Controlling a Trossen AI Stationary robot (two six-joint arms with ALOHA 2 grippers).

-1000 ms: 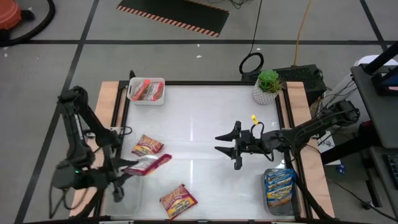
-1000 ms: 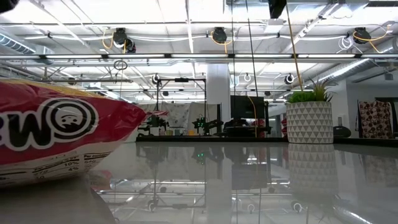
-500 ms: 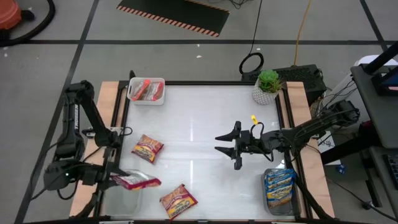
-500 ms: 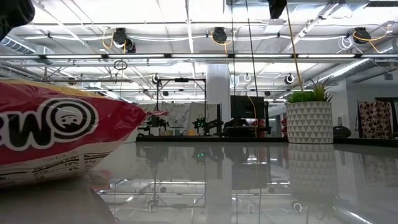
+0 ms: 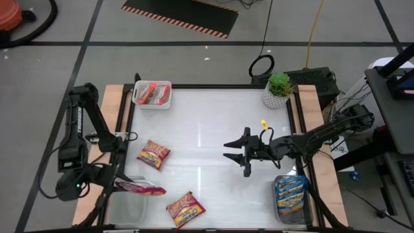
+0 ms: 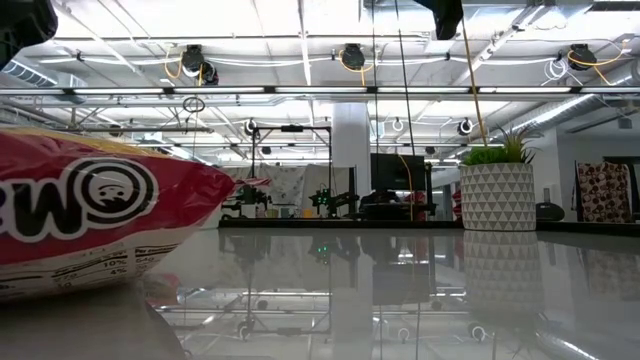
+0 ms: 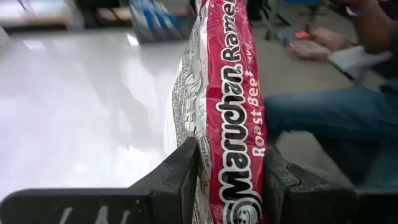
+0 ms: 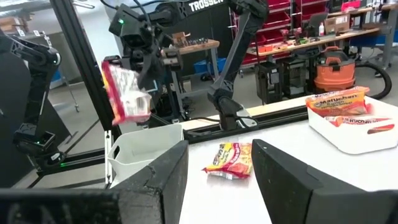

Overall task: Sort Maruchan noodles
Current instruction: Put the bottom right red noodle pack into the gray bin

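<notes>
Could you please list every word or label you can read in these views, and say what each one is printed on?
"Maruchan Ramen" and "Roast Beef": dark red packet held in the left gripper.
"TROSSEN": left arm, right wrist view.
"Maruchan", partly legible: packet in the white bin.
Other packets' print is too small to read.

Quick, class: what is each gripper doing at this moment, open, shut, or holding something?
Left gripper: shut on the dark red Maruchan packet, held over the clear bin.
Right gripper: open, empty, above mid-table.
</notes>
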